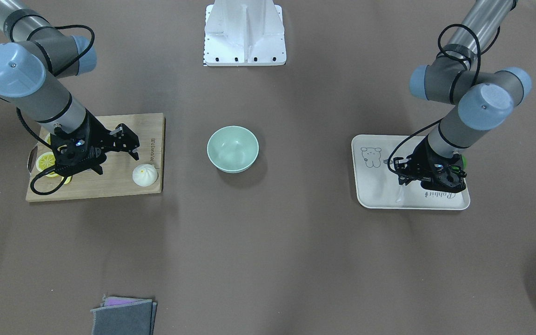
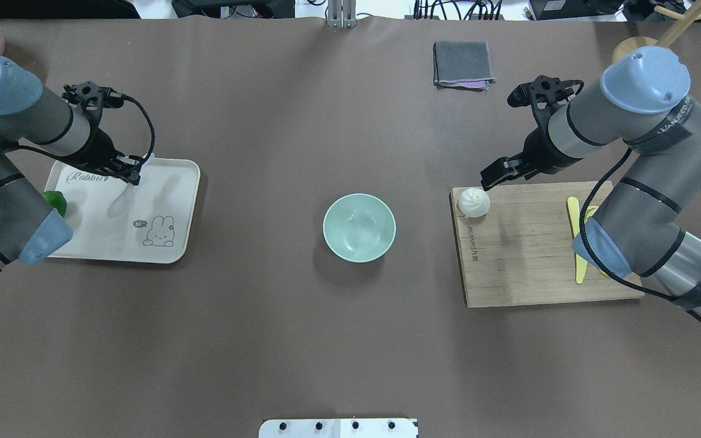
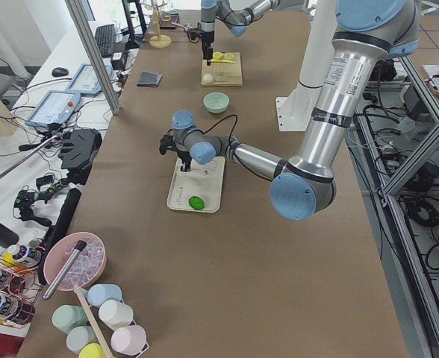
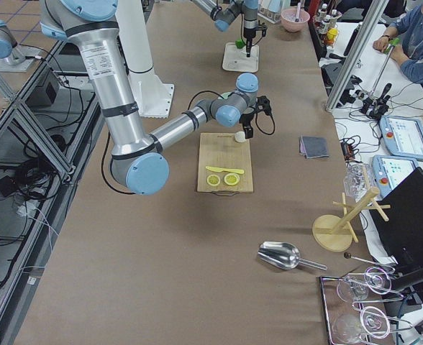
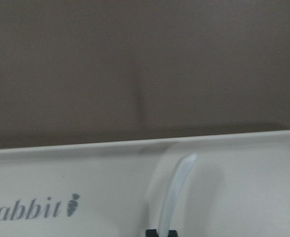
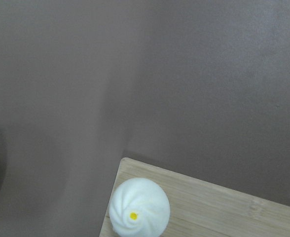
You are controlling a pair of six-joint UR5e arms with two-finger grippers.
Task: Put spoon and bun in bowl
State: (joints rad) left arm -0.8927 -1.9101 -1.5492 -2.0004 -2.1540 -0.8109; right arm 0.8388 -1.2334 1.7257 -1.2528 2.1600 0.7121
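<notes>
The white spoon (image 5: 177,192) is at the white tray (image 2: 168,182), its handle between the fingertips of my left gripper (image 5: 162,232), which is shut on it; its scoop is hidden. That gripper (image 2: 131,173) hangs over the tray's far part. The white pleated bun (image 2: 473,202) sits on the corner of the wooden board (image 2: 527,267) nearest the bowl, and shows in the right wrist view (image 6: 139,207). My right gripper (image 1: 117,160) is open just above and beside the bun, not touching it. The mint-green bowl (image 2: 359,227) stands empty at the table's middle.
A green lime (image 2: 55,201) lies at the tray's outer edge. A yellow knife (image 2: 577,243) and lemon slices (image 1: 47,162) lie on the board under my right arm. A folded grey cloth (image 2: 462,64) lies at the far side. The robot's white base (image 1: 244,35) is behind the bowl.
</notes>
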